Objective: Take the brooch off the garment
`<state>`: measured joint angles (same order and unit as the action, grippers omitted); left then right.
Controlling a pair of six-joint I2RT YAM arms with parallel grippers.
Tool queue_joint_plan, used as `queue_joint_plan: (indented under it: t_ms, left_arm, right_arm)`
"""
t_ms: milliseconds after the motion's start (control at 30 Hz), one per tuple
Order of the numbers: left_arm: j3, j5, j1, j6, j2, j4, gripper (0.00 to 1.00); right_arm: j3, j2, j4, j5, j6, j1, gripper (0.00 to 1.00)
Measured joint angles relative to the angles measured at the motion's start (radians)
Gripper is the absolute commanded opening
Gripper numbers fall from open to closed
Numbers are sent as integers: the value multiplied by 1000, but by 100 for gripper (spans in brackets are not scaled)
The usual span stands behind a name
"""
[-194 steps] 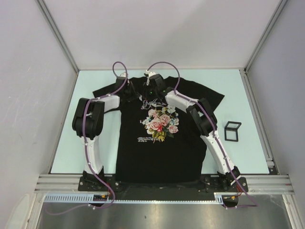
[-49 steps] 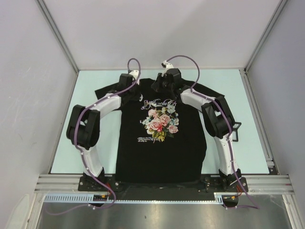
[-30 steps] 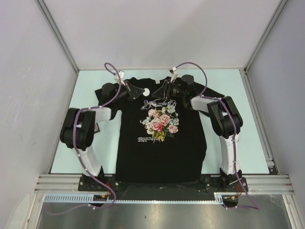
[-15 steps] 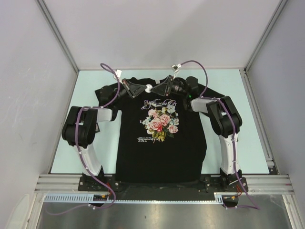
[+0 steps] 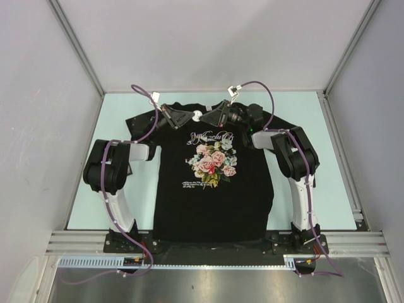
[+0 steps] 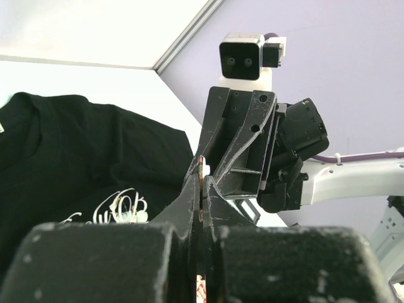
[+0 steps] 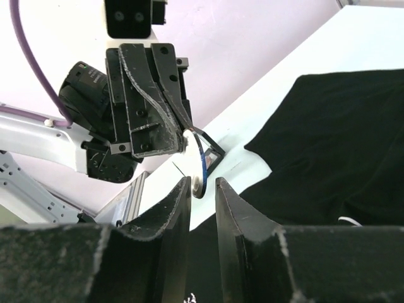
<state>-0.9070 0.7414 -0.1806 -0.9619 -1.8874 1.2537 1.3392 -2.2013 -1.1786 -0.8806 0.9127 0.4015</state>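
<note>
The black T-shirt with the rose print lies flat on the table. Both grippers meet above its collar. My left gripper is shut on the brooch, a small white round disc held on edge; in the left wrist view the thin disc is pinched between the shut jaws. My right gripper faces it. In the right wrist view the brooch hangs from the left gripper, its lower edge between my right gripper's open fingers, a gap showing on one side.
The shirt's far sleeve and shoulder lie on the pale green table. Grey walls and aluminium rails enclose the table. Purple cables arch over both wrists.
Over the last second both grippers closed in on each other above the collar with the white brooch between them. In the last half second almost nothing moved.
</note>
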Motion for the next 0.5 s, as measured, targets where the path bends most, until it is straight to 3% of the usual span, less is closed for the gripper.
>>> queue_joint_plan:
  t_ms: [500]
  left_arm:
    - [0,4,0,-18,-12,10,0]
  right_arm:
    - [0,-10,-53,1,39,2,27]
